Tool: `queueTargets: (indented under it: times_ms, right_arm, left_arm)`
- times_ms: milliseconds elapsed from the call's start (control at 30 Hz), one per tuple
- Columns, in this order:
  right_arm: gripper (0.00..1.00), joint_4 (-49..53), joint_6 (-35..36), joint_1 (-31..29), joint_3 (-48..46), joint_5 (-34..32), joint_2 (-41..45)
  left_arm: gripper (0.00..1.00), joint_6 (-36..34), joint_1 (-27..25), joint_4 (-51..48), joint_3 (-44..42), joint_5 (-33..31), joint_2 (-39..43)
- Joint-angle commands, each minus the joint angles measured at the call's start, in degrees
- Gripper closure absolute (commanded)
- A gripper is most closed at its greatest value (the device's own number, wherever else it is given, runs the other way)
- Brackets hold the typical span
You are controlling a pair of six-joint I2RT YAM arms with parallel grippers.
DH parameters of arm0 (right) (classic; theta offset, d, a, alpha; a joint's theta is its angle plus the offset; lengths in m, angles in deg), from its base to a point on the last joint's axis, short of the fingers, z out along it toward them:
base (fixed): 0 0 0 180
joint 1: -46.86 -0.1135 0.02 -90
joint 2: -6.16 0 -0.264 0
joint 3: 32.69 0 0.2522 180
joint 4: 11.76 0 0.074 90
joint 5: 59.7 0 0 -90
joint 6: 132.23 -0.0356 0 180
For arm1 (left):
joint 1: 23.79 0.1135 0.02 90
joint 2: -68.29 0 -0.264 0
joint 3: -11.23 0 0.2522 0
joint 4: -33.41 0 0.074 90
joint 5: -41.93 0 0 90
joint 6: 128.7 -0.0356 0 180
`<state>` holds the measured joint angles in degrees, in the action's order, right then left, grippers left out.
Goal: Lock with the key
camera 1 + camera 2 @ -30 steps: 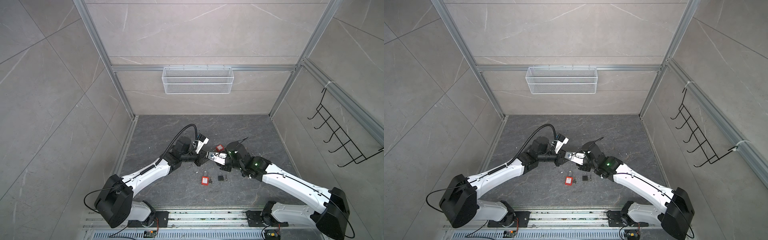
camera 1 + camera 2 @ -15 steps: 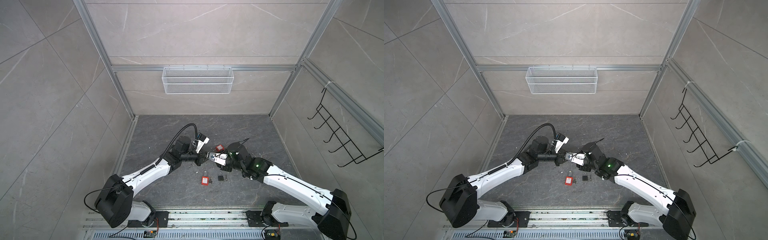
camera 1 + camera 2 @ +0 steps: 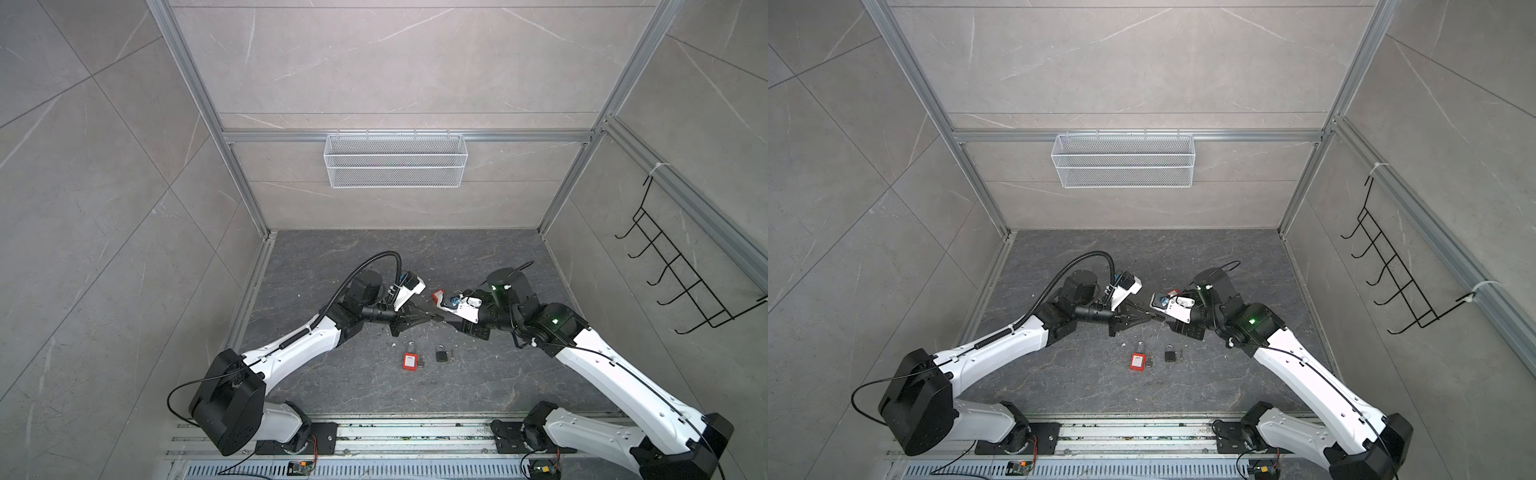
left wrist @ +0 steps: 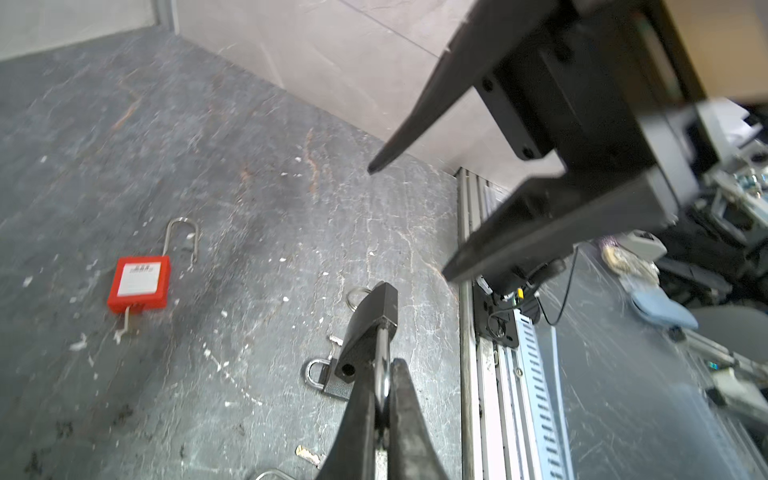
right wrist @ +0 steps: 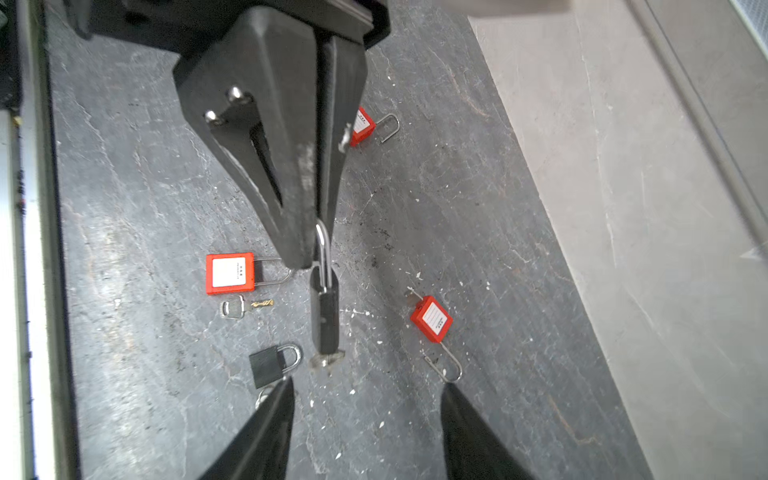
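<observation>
Since a sec ago the R pincer (image 5: 365, 384) has spread and backed off to the right, and the L pincer (image 5: 318, 249) has closed. The L pincer now grips the lock (image 5: 324, 316) by its shackle, above mid counter (image 3: 478, 257), with the body pointing right toward the R pincer. A silvery key (image 5: 327, 359), blurred, sticks out of the lock's base. The R pincer is wide w/ nothing in it, tips just short of the key, not touching. Nearer on the counter lie a red lock (image 3: 410, 360), shackle closed, and a black lock (image 3: 441, 354), side by side. Another red lock (image 3: 437, 297) lies farther back.
</observation>
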<state>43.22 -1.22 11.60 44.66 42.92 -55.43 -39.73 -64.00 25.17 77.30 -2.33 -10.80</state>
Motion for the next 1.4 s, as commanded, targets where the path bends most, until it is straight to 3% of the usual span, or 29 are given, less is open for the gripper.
queueTargets:
  times_ms: [0,433,667,933,1133,1367]
  right_arm:
    - [0.46,8.59,-0.67,0.46,2.06,7.62,-1.04]
    - [0.57,6.90,-1.19,0.42,4.09,12.40,-6.78]
    - [0.64,2.67,-1.71,0.46,2.33,12.92,-5.42]
    - [0.64,1.30,-1.46,0.46,1.01,12.45,-3.98]
    - [0.78,2.03,-1.79,0.46,0.66,13.96,-3.81]
    - [0.88,2.72,-2.10,0.46,0.74,15.32,-4.14]
  left_arm:
    - [1.00,-7.53,-0.09,1.47,2.90,6.44,2.16]
    - [1.00,-15.00,-0.49,0.81,2.15,8.49,4.35]
    - [1.00,-14.91,-0.58,0.76,2.00,8.60,4.47]
    - [1.00,-14.52,-0.66,1.16,2.27,8.34,4.16]
    - [1.00,-14.43,-0.68,1.50,2.21,8.06,4.17]
    - [1.00,-14.24,-0.69,2.31,1.84,8.08,4.46]
